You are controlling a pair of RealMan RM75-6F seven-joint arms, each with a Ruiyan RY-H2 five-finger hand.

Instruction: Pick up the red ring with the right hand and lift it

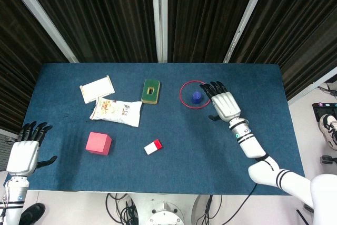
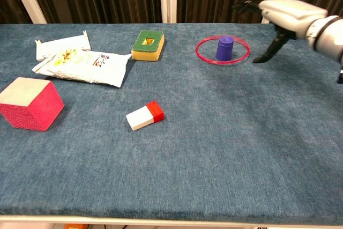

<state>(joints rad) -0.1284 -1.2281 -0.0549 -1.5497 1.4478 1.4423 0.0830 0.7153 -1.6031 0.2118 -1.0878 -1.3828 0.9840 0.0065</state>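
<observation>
Dark ribbed curtains are hanging behind a blue-covered table (image 1: 174, 146), where the red ring (image 2: 222, 51) is lying flat on the cloth, encircling a small blue cup (image 2: 225, 47) that is standing upright inside it. The right hand (image 1: 224, 104) is hovering just beside the ring's right edge with its fingers spread apart and holding nothing; in the chest view it is hanging above the cloth, thumb pointing down toward the table near the ring's rim. Whether any fingertip is touching the ring cannot be told. The left hand (image 1: 25, 150) is waiting at the table's near left corner, well apart from everything, fingers fanned out and empty. Across the left half of the table, a green-topped yellow sponge (image 2: 147, 44) is sitting near a white snack packet (image 2: 83, 67) and a white card (image 1: 97, 89), while a pink cube (image 2: 28, 103) and a small red-and-white block (image 2: 144, 116) are lying closer to the front edge.
</observation>
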